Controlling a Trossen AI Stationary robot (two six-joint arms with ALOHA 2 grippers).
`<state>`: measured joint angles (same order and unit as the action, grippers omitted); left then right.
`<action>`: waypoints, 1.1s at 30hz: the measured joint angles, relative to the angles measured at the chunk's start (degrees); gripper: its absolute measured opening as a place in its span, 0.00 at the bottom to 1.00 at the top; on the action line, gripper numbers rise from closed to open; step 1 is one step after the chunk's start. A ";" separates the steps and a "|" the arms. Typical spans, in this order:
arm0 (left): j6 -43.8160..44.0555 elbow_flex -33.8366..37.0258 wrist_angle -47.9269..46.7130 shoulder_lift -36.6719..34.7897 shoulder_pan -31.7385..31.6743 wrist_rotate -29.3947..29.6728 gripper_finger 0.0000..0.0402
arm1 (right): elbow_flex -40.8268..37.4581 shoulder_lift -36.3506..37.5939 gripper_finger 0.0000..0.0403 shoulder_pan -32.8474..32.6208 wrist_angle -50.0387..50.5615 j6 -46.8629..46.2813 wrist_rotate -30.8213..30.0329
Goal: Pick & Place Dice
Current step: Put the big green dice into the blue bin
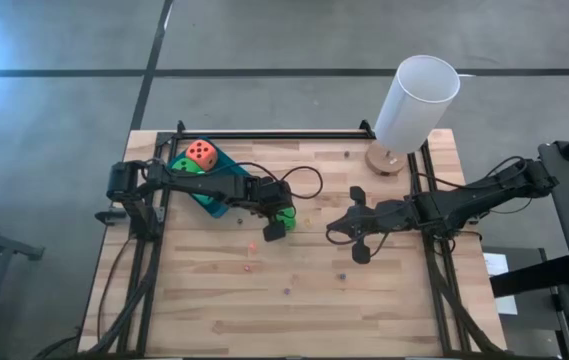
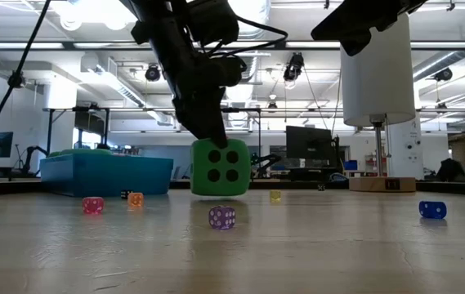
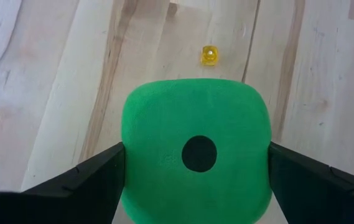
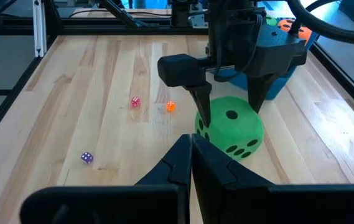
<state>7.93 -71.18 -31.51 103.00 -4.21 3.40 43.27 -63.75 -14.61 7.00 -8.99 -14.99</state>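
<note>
A bright green die point(image 3: 195, 155) sits near the table's middle, its one-pip face turned up toward the left wrist camera. My left gripper point(image 1: 280, 218) reaches down over it from the left and is shut on it. Behind it at the far left stands the blue tray point(image 1: 214, 200), with an orange-red die point(image 1: 201, 153) and a second green die point(image 1: 185, 166) inside. My right gripper point(image 1: 336, 230) hovers to the right of the held die, shut and touching nothing. My left gripper pinches the green die by two opposite side faces point(image 3: 129, 168), one finger point(image 3: 89, 183) on each. The fingers slant down steeply from above. The die stays upright; I cannot tell whether its underside point(image 4: 239, 154) rests on the wood or hangs just above it.
Several tiny dice lie scattered on the wood: pink point(image 2: 93, 205), orange point(image 2: 135, 199), purple point(image 2: 221, 217), yellow point(image 2: 275, 196) and blue point(image 2: 432, 210). A white cylinder on a wooden foot point(image 1: 416, 100) stands at the far right. Black rails point(image 1: 264, 134) frame the table.
</note>
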 joint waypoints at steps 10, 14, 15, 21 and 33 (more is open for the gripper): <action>1.11 0.00 0.00 -0.09 0.04 0.00 0.87 | 0.00 0.00 0.02 0.00 0.00 0.00 -0.01; 1.13 0.00 0.00 -0.09 0.04 0.02 0.87 | 0.00 0.00 0.02 0.00 -0.02 0.00 0.00; 1.12 0.00 0.00 -0.09 0.04 0.02 0.87 | 0.00 0.00 0.02 0.00 -0.01 0.00 -0.01; 1.13 0.05 0.02 -0.09 0.04 0.02 0.87 | 0.00 0.00 0.02 0.00 -0.02 0.00 0.00; 2.19 0.22 -0.02 -0.09 0.04 0.05 0.86 | 0.00 0.00 0.02 0.00 -0.01 0.00 -0.01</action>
<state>10.12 -70.96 -31.53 102.91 -4.16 3.44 43.27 -63.75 -14.61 6.99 -8.99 -14.99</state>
